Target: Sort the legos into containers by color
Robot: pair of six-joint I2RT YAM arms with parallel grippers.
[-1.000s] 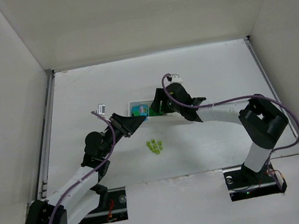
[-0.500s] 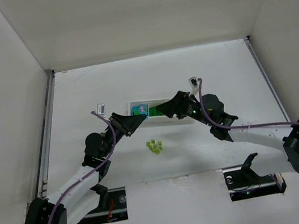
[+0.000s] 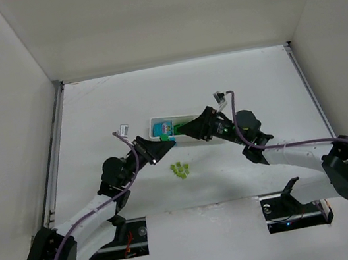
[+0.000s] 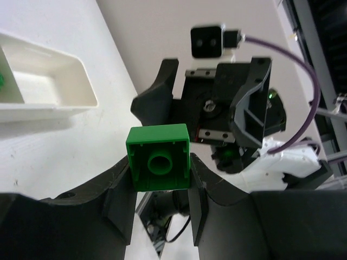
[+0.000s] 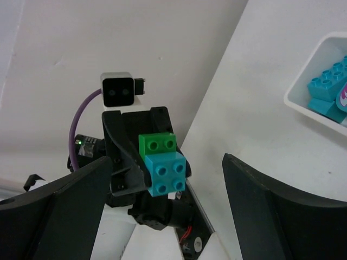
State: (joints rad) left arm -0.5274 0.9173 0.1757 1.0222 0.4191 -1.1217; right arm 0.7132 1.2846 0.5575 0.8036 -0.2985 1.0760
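Note:
My left gripper (image 3: 162, 144) is shut on a dark green lego (image 4: 158, 157), gripped by its sides with its hollow underside towards the left wrist camera. The right wrist view shows a cyan lego (image 5: 167, 172) stuck onto that green lego (image 5: 157, 143). My right gripper (image 3: 186, 130) faces it from the right, wide open and empty, its fingers (image 5: 59, 211) apart on both sides of the pair. The white tray (image 3: 188, 116) lies just behind both grippers. Its left compartment holds cyan legos (image 5: 327, 86). Pale yellow-green legos (image 3: 180, 169) sit in a small cluster on the table.
The tray's end compartment (image 4: 81, 86) shows in the left wrist view with a bit of green at the frame's left edge. White walls enclose the table on three sides. Both arm bases stand at the near edge.
My right arm has swung up off the tray and now points its open gripper at my left gripper. My left gripper, still holding the brick, has shifted slightly towards the near right.

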